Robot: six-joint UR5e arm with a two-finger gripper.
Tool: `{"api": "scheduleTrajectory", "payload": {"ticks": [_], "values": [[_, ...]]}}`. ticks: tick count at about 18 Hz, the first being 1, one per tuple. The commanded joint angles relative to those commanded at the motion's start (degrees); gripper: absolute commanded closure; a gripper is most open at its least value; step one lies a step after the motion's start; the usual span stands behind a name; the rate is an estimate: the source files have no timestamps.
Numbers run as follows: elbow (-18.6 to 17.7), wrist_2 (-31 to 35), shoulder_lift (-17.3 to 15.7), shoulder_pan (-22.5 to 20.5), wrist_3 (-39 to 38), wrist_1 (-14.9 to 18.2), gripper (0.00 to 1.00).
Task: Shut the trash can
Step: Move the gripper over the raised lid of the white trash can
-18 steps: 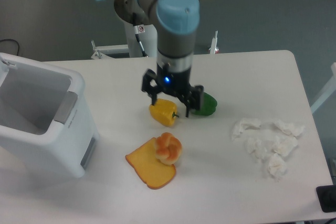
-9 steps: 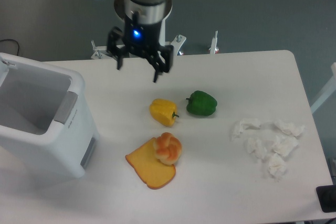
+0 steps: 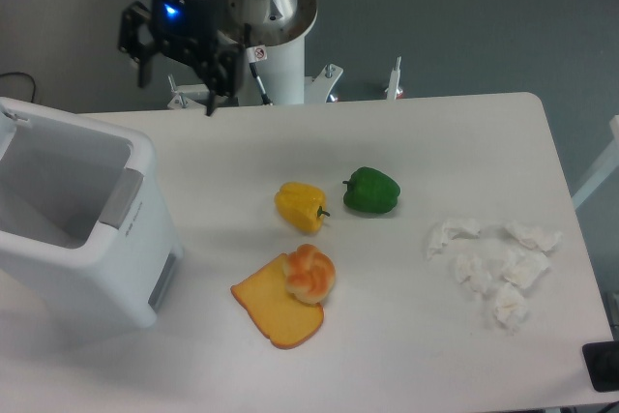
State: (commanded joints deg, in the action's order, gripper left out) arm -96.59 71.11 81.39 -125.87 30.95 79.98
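The trash can point(image 3: 87, 229) is a large white boxy bin at the table's left edge, its top open and its hollow inside showing. A grey tab sits on its right rim. Its lid is swung back at the far left, mostly cut off by the frame. My gripper point(image 3: 176, 96) hangs high over the table's back edge, up and to the right of the bin, apart from it. Its dark fingers point(image 3: 208, 103) point down, spread, with nothing between them.
A yellow pepper point(image 3: 301, 206) and a green pepper point(image 3: 371, 191) lie mid-table. In front of them a bread roll point(image 3: 309, 274) rests on an orange slice point(image 3: 276, 309). Crumpled white tissues point(image 3: 493, 265) lie at the right. The arm's base post point(image 3: 276, 45) stands behind the table.
My gripper has risen from well above the peppers and swung left and back, now hanging over the table's rear edge nearer the bin. Nothing on the table has moved.
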Motion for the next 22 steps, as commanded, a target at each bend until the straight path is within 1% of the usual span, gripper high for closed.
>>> {"api": "scheduleTrajectory", "payload": {"ticks": [8, 13, 15, 18, 22], "values": [[-0.18, -4.75, -0.88, 5.01, -5.19, -0.53, 0.00], [-0.35, -5.37, -1.32, 8.97, -8.79, -0.70, 0.00], [-0.35, -5.89, -1.32, 9.76, -9.24, -1.05, 0.00], [-0.53, -7.04, -1.32, 11.08, -10.20, -2.55, 0.00], [-0.53, -7.04, -0.53, 13.19, -14.68, -7.29, 0.00]]}}
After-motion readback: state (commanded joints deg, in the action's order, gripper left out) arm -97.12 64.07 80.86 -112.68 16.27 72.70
